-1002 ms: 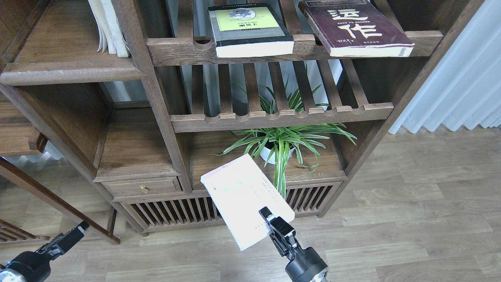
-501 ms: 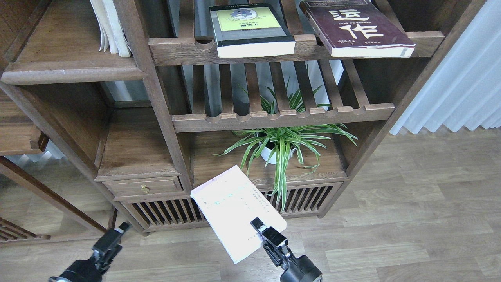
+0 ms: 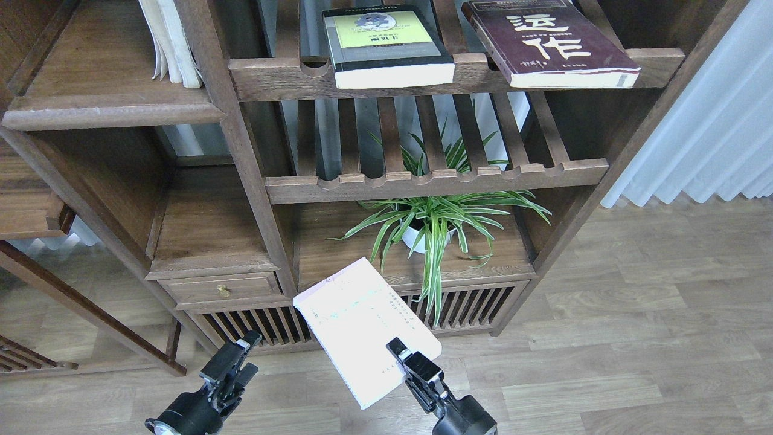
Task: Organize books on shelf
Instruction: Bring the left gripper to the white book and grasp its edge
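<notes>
Pale lilac-pink book point(image 3: 362, 329), maroon book point(image 3: 546, 39) white characters, dark brown shelf point(image 3: 109, 112)

Paperbacks: at least four — one pale lilac-pink book point(image 3: 362, 329), one black book point(image 3: 386, 45) with yellow-green panel, one maroon book point(image 3: 546, 42), the rest white on the upper left shelf. Slatted shelves: two. Potted plant point(image 3: 432, 226): one. Drawer point(image 3: 220, 289): one. Robot tools: two, left tool point(image 3: 232, 359), right tool point(image 3: 406, 357).

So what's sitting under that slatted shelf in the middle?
Under the slatted shelf a spider plant stands in a white pot on a wooden board. Leaves hide most of the pot; its base cannot be seen.
</notes>
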Controlling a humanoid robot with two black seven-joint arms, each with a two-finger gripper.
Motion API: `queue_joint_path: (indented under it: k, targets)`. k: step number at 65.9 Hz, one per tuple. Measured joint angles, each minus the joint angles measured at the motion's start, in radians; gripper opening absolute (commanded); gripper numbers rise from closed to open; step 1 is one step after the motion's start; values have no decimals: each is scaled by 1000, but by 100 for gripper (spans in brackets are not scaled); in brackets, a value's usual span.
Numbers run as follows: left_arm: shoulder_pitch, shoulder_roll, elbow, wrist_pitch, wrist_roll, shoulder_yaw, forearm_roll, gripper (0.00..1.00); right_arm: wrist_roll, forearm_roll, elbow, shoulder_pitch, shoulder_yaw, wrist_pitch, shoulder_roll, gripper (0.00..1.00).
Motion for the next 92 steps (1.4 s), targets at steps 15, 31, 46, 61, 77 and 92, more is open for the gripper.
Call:
queue_joint_path:
  k: [15,31,46,61,77,92]
  targets:
    - [-3,-13,10,0,-7,17,2,100,0,3,-3,-1,-38,0,0,10]
    - [-13,-43,15,0,-6,41,7,100,1,5,-2,-1,-55,0,0,10]
    - [-32,-98,55,0,-4,45,30,100,1,5,-1,-2,-60,0,0,11]
    - [-52,-115,71,0,-7,44,170,100,0,3,-1,-2,-66,0,0,11]
    - [-51,-117,79,0,-7,48,196,100,0,2,-1,-4,-67,0,0,13]
    - [-50,-119,79,0,-42,75,184,89,0,2,-1,-4,-67,0,0,13]
